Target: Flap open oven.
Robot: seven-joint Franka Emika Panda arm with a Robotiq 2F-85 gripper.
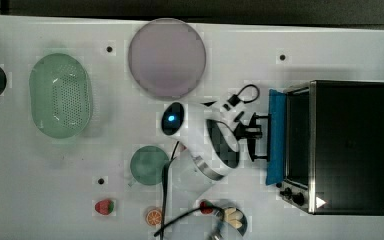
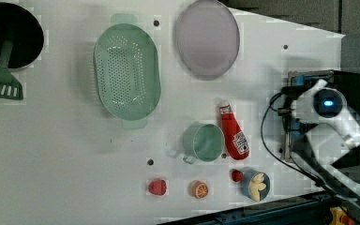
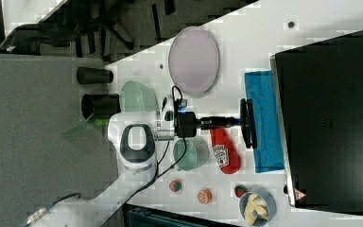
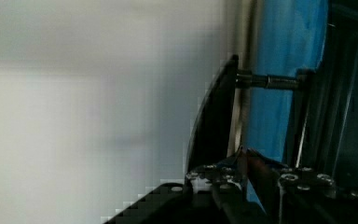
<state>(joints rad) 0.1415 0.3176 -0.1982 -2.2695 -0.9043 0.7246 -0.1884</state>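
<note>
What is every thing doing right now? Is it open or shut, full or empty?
oven: door partly swung open, blue glass facing up.
door handle: gripped by the gripper.
gripper: closed on the handle.
green colander: upright, empty.
green cup: upright, looks empty.
ketchup bottle: lying on its side, cap on.
small bowl: holding pale pieces.
round plate: flat, empty.
</note>
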